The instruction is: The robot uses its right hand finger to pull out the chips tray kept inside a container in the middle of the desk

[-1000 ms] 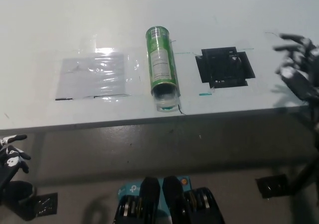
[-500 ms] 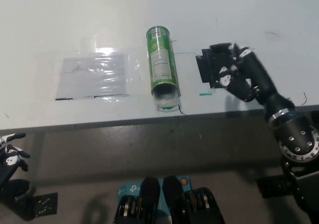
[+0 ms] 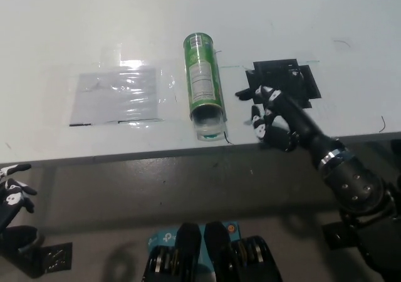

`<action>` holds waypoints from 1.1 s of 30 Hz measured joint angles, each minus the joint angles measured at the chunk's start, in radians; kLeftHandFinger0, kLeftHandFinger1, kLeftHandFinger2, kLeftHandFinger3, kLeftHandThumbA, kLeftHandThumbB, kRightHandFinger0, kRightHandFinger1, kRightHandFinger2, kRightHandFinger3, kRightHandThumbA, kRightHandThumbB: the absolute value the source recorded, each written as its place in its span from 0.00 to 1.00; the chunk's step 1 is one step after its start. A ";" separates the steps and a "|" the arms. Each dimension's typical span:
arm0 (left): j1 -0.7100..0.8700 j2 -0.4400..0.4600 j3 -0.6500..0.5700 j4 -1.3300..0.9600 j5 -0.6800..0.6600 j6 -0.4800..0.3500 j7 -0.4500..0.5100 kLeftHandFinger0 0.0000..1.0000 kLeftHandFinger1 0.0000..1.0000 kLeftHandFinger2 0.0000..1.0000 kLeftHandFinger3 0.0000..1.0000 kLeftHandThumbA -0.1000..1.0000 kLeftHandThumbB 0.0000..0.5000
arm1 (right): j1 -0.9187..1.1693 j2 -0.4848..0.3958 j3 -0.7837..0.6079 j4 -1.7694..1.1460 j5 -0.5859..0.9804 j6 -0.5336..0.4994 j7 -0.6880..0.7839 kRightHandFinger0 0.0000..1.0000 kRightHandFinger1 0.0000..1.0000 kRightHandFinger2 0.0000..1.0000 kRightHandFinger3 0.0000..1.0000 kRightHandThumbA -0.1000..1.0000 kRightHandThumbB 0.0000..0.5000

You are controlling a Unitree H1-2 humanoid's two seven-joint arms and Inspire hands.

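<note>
Head view: white left hand (image 3: 12,191) rests lower left, empty, fingers apart. Black right hand (image 3: 269,116) — spread, empty — nears the green cylindrical chips can (image 3: 203,84) lying mid-frame on the white bench (image 3: 94,19). Its clear tray (image 3: 207,126) — likely light, brittle — wants hooking at the near mouth.

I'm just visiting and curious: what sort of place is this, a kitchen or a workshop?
Probably a robot test lab: a plain white desk with taped markers, a lone green chips container lying on it, and a black square pad.
</note>
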 measured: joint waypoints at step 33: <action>-0.027 0.020 0.004 -0.009 0.001 0.022 0.000 0.34 0.31 0.38 0.63 0.00 0.19 | -0.159 0.050 0.100 0.286 -0.191 -0.190 0.003 0.06 0.09 0.67 0.69 0.00 0.52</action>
